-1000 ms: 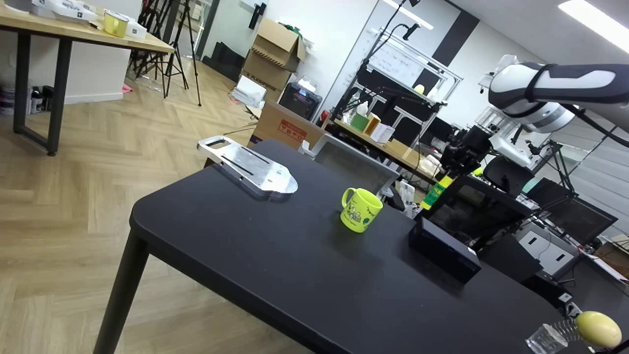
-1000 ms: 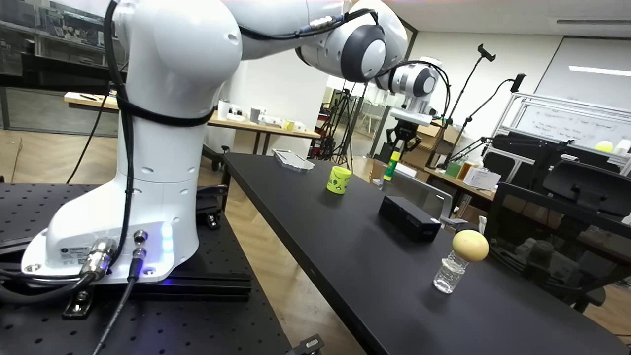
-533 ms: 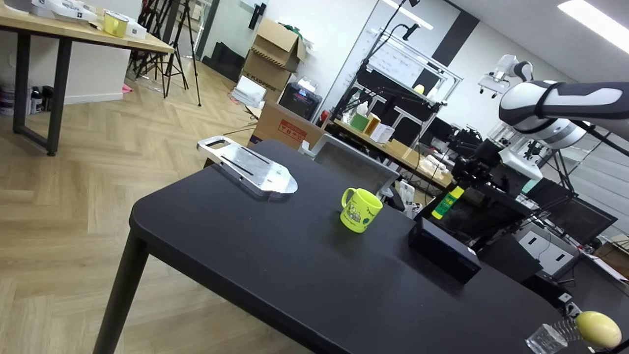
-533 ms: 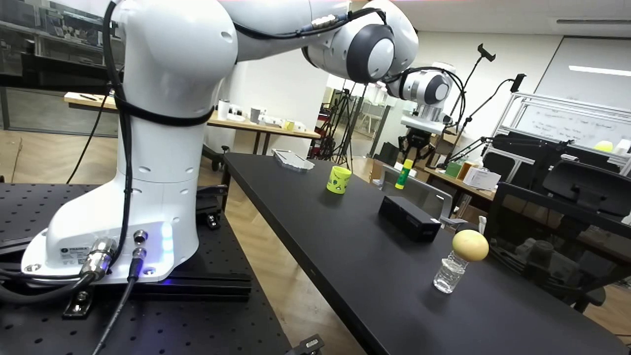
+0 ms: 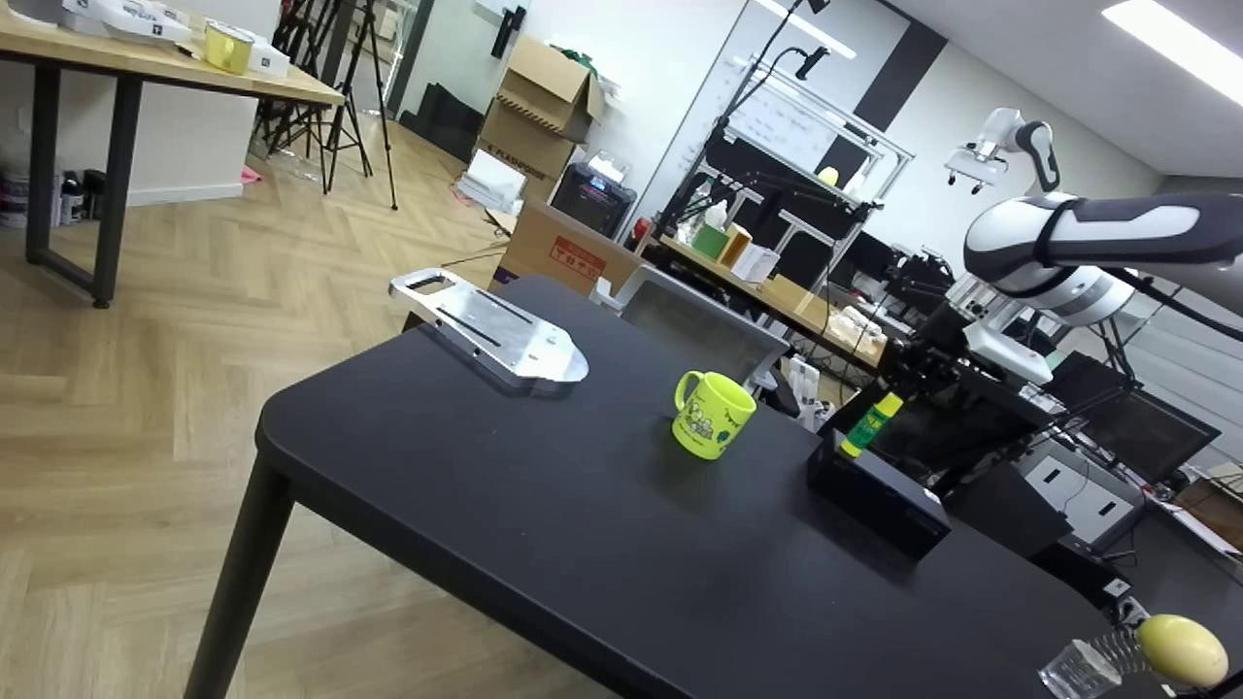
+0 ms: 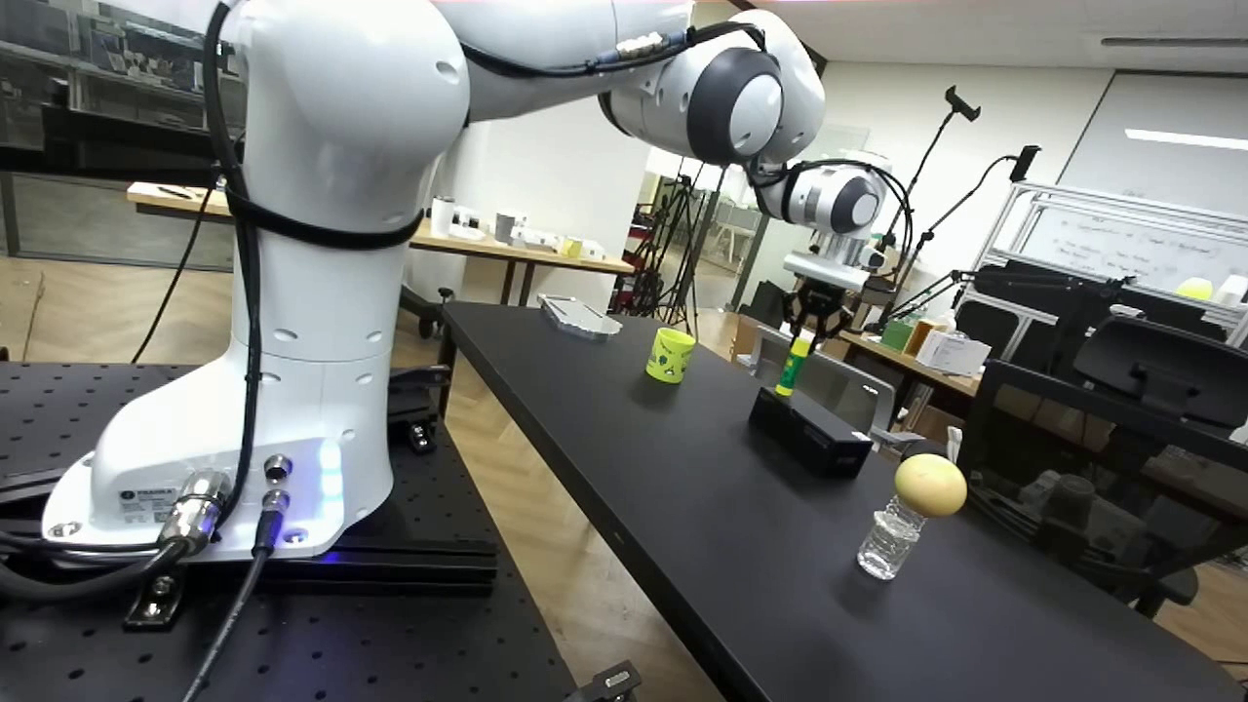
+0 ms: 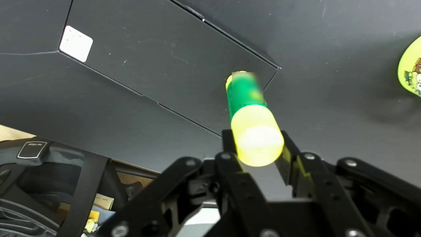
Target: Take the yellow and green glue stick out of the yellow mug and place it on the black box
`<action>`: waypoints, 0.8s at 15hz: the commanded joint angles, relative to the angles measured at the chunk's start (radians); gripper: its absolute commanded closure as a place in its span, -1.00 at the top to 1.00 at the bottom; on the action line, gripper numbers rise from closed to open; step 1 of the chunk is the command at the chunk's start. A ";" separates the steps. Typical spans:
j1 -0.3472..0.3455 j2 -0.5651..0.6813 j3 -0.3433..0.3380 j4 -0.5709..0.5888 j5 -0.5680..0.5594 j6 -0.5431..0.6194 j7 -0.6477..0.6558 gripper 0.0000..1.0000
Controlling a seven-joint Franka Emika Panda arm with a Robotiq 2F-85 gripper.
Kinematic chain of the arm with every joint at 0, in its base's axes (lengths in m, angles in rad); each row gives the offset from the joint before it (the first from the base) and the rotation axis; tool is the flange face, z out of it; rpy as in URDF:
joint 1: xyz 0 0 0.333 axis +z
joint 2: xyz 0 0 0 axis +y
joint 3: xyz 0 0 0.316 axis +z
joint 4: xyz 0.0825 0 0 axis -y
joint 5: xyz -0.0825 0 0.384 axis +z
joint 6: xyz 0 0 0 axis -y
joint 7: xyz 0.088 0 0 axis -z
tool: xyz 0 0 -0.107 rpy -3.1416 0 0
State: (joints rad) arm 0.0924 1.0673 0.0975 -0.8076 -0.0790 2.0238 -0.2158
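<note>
The yellow-and-green glue stick [image 5: 870, 425] is held slightly tilted over one end of the black box [image 5: 879, 500]. My gripper [image 6: 807, 336] is shut on its yellow upper end. In the wrist view, the fingers [image 7: 258, 141] sit on both sides of the yellow cap, and the green body [image 7: 245, 89] points down to the box top [image 7: 158, 56]. The lower end is at or just above the box top; I cannot tell if it touches. The lime-yellow mug [image 5: 714, 416] stands upright on the table beside the box, and its edge shows in the wrist view [image 7: 411, 70].
A round yellow ball-like thing [image 6: 930, 486] sits above a clear glass jar [image 6: 889, 541] past the box's other end. A grey-white flat device [image 5: 490, 330] lies at the table's far end. Chairs [image 6: 829, 375] stand close along the table edge behind the box.
My gripper has carried the glue stick sideways, away from the mug, and then down, so its lower end is now at the box top's level. The mug and box have not moved.
</note>
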 commanded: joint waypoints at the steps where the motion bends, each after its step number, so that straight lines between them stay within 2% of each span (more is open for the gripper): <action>1: 0.001 -0.037 -0.006 -0.064 0.005 0.033 0.048 0.17; 3: 0.000 -0.042 -0.006 -0.073 0.005 0.040 0.058 0.28; 8: 0.008 -0.086 -0.013 -0.118 -0.006 0.076 0.086 0.96; 12: 0.019 -0.170 -0.016 -0.189 -0.012 0.082 0.102 1.00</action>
State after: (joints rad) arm 0.0999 1.0087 0.0956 -0.8767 -0.0801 2.1024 -0.1614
